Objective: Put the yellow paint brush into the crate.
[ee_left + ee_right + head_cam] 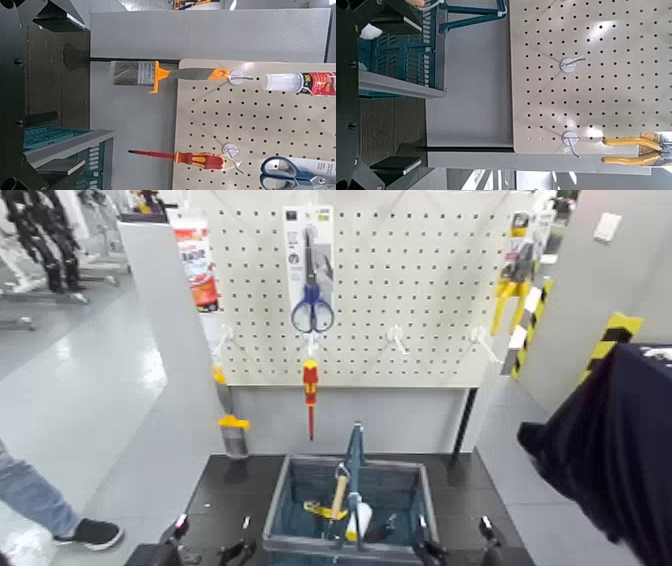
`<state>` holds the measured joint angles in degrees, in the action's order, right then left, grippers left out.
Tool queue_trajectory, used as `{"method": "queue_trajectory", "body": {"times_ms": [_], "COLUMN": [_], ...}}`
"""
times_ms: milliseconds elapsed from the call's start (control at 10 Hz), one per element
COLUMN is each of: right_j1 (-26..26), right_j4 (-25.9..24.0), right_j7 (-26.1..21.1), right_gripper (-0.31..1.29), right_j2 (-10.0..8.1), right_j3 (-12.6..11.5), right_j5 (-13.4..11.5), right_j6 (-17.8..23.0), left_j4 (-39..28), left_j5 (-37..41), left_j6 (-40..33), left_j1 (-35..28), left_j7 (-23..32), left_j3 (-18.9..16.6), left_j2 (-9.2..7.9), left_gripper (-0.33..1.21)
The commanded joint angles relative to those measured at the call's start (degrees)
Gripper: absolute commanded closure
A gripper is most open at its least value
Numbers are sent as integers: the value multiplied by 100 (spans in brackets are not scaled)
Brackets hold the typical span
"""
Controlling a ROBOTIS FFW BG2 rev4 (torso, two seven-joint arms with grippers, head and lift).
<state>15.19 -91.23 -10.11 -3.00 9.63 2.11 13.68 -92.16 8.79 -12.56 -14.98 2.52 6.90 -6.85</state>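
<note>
Step in hand: approach to the pick, judged from the open, unloaded left end effector (pixel 213 540). The yellow paint brush (pixel 234 425) hangs on the left side of the pegboard (pixel 350 370), handle up and bristles down, its handle end at a white hook (pixel 235 77). The crate (pixel 340 547) stands below on the dark tabletop (pixel 225 495), its centre handle (pixel 355 475) upright, with several items inside.

End effector state: the left one is wide open and empty, in front of the crate's left side. The right end effector (pixel 458 538) is also wide and empty — it waits near the crate's right side.

Next move: raise the left end effector to the brush, align the opening with the brush, and close on it. Lift the handle clear of the hook before drawing it away; a direct pull may snag. Lower the brush into the crate beside the centre handle — not against it.

Labels: the red-and-white package (pixel 197 265) and the scissors' card (pixel 296 250) carry printing, but no brand or wording can be read with certainty.
</note>
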Motion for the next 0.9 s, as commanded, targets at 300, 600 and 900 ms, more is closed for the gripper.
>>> {"method": "queue_trajectory", "body": {"times_ms": [300, 600, 900], "right_j1": [45, 45, 54], "right_j4": [-26, -26, -17], "right_j7": [9, 9, 9], "right_gripper": [14, 14, 14], "right_j2": [10, 10, 18], "right_j3": [-49, -40, -31], "right_j5": [-9, -9, -9], "right_j6": [-14, -14, -14], "left_j4": [5, -4, 119], "left_j5": [18, 53, 141], "left_j6": [-1, 254, 790], "left_j1": [31, 154, 637], "left_j7": [-76, -515, -1508], "left_j3": [-66, -347, -901], "left_j2": [9, 61, 79], "left_gripper": [11, 10, 10]}}
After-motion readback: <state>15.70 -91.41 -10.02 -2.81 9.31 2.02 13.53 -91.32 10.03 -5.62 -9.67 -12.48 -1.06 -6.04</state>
